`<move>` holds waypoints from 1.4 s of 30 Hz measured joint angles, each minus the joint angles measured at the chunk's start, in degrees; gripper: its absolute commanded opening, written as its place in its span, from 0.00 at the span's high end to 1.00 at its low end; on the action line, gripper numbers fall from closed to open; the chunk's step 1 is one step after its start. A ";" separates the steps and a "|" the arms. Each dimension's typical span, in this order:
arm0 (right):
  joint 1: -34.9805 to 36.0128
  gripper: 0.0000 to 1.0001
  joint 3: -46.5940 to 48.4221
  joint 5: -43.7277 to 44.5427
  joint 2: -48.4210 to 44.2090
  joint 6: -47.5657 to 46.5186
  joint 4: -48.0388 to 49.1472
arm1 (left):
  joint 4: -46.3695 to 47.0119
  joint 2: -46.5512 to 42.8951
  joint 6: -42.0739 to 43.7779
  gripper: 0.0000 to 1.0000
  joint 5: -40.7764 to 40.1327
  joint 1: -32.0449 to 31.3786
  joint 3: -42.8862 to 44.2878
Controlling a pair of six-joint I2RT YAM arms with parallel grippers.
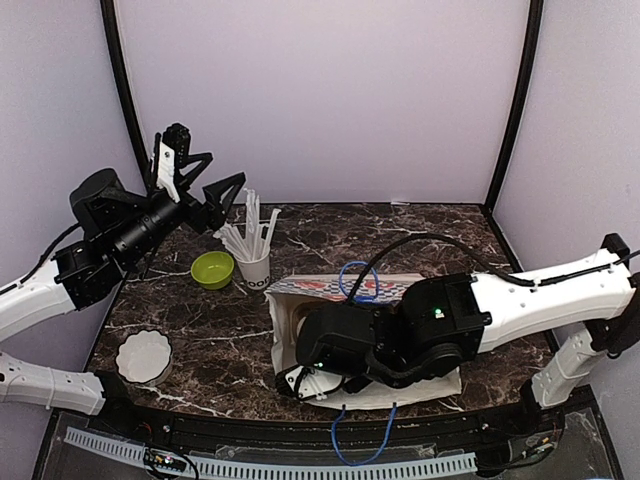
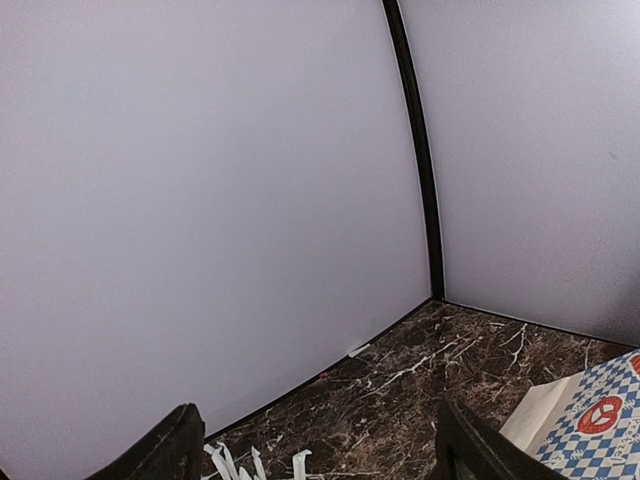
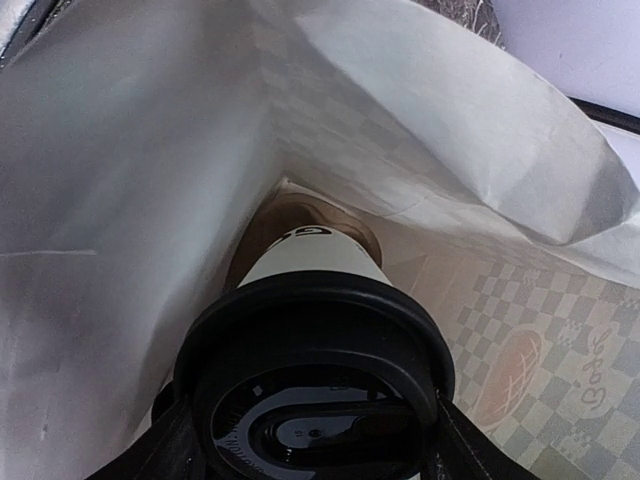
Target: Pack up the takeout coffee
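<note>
Right wrist view: right gripper [image 3: 314,435] clamped on the black lid [image 3: 315,330] of a white paper cup [image 3: 318,262], lower centre of frame. The cup sits inside the white paper bag [image 3: 120,200]. Brownish shape behind the cup base, unclear.

Top external view: bag lies on its side, centre of the marble table [image 1: 450,230], right arm reaching into its mouth.

Left wrist view: left gripper [image 2: 318,415] spread wide, nothing between the fingers.
</note>
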 measured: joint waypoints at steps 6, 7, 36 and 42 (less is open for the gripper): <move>-1.05 0.53 -0.39 1.70 0.09 -0.37 2.99 | 0.11 0.00 0.00 0.18 0.11 0.00 -0.52; -1.31 0.53 -0.48 1.81 0.13 -0.42 3.19 | 0.11 0.00 0.00 0.19 0.11 0.00 -0.57; -6.60 0.53 -0.85 0.92 3.41 0.85 4.90 | 1.33 1.44 0.55 0.18 0.74 0.00 -1.42; -7.13 0.53 -0.85 1.29 4.50 0.37 5.64 | 1.40 2.12 0.98 0.18 0.74 0.00 -1.44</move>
